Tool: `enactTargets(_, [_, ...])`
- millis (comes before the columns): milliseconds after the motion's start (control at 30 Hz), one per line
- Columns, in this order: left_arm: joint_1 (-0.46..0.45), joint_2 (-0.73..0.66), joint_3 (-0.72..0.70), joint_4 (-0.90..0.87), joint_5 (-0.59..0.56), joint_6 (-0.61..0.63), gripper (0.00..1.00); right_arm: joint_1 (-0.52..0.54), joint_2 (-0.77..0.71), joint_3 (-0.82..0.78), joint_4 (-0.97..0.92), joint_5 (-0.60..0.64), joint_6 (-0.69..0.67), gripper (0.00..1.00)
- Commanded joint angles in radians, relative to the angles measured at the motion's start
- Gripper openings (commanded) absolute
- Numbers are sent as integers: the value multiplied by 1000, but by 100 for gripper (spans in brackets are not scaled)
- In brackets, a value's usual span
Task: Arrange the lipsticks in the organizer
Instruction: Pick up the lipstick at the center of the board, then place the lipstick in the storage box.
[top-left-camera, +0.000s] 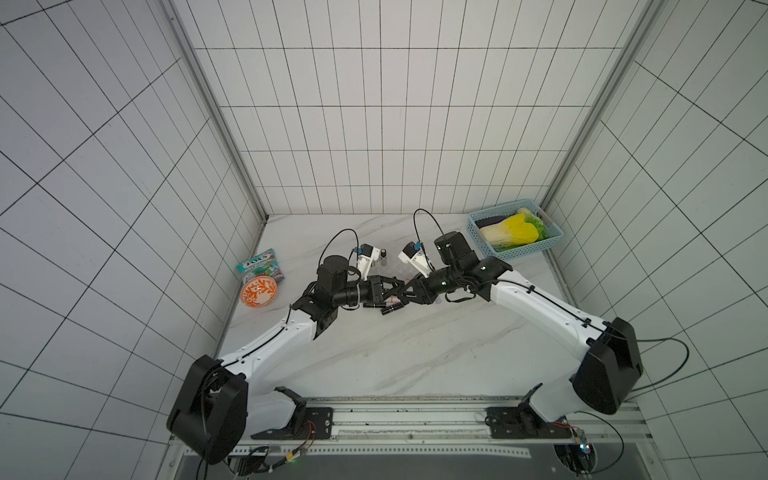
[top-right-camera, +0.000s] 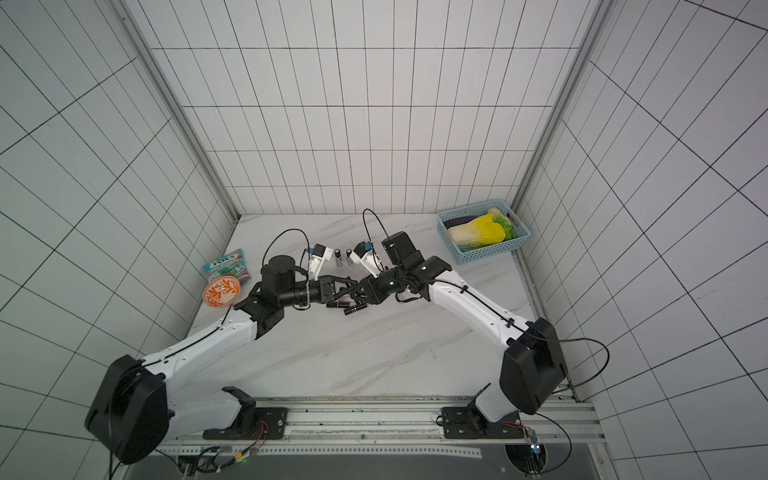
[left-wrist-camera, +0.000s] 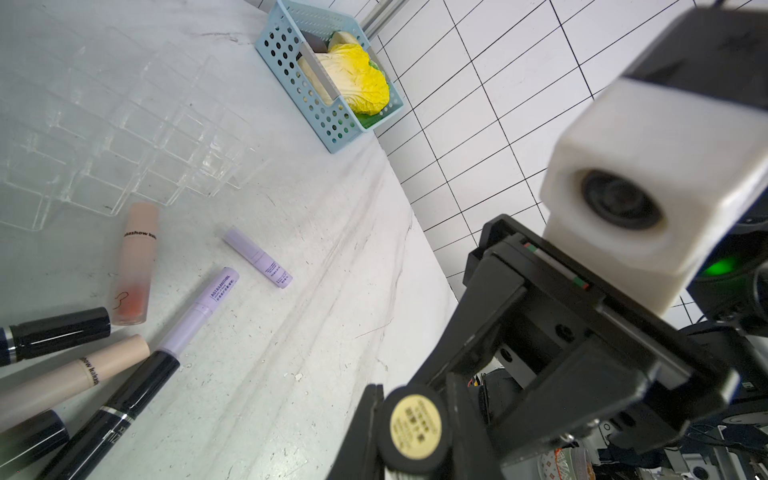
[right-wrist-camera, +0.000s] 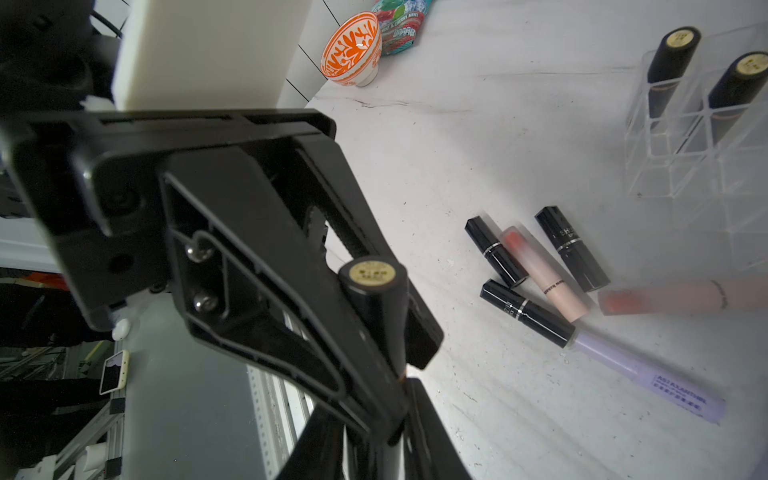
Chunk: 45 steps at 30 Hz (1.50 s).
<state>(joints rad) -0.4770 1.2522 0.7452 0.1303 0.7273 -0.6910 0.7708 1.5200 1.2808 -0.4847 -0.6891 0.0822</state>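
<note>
My two grippers meet over the middle of the table, and the left one is shut on one black lipstick (left-wrist-camera: 415, 430) with a gold end label. In its own wrist view the left gripper (left-wrist-camera: 415, 438) clamps the capped end. The right gripper (right-wrist-camera: 374, 432) is opening around the same tube lower down, with the left gripper (right-wrist-camera: 382, 332) just above it. In both top views the jaws touch tip to tip (top-left-camera: 405, 289). The clear organizer (right-wrist-camera: 698, 137) stands just behind them and holds two upright black lipsticks (right-wrist-camera: 673, 54). Several loose lipsticks (left-wrist-camera: 137, 262) in black, pink and lavender lie in front of the organizer.
A light-blue basket (top-left-camera: 524, 252) with a toy cabbage sits at the back right. An orange patterned bowl (top-left-camera: 258, 292) and a mint packet (top-left-camera: 259, 264) lie by the left wall. Tiled walls close in the table on three sides.
</note>
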Motion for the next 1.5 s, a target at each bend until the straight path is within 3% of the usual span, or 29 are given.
enactTargets(0, [-8, 5, 48, -19, -35, 63, 8, -4, -30, -43, 14, 54, 2, 44])
enactTargets(167, [-3, 23, 99, -81, -109, 137, 8, -24, -73, -76, 33, 118, 11, 63])
enactTargets(200, [-2, 34, 121, -103, -141, 166, 8, -27, -81, -83, 37, 129, 13, 65])
enactTargets(233, [1, 81, 193, -141, -242, 257, 8, -41, -113, -113, 56, 175, 25, 71])
enactTargets(300, [2, 108, 227, -156, -295, 294, 8, -55, -158, -141, 89, 225, 34, 76])
enactTargets(333, [2, 153, 272, -157, -334, 332, 8, -66, -192, -161, 110, 253, 38, 79])
enactTargets(367, [3, 274, 378, -149, -450, 415, 8, -80, -252, -224, 154, 311, 50, 83])
enactTargets(400, [17, 363, 441, -120, -467, 414, 8, -102, -296, -271, 190, 319, 50, 97])
enactTargets(433, [15, 364, 437, -111, -472, 416, 8, -107, -294, -275, 196, 315, 47, 99])
enactTargets(933, [-1, 486, 427, 2, -659, 579, 9, -119, -340, -345, 222, 450, 45, 99])
enactTargets(1467, [-6, 682, 528, 107, -706, 632, 12, -131, -357, -384, 252, 447, 45, 100])
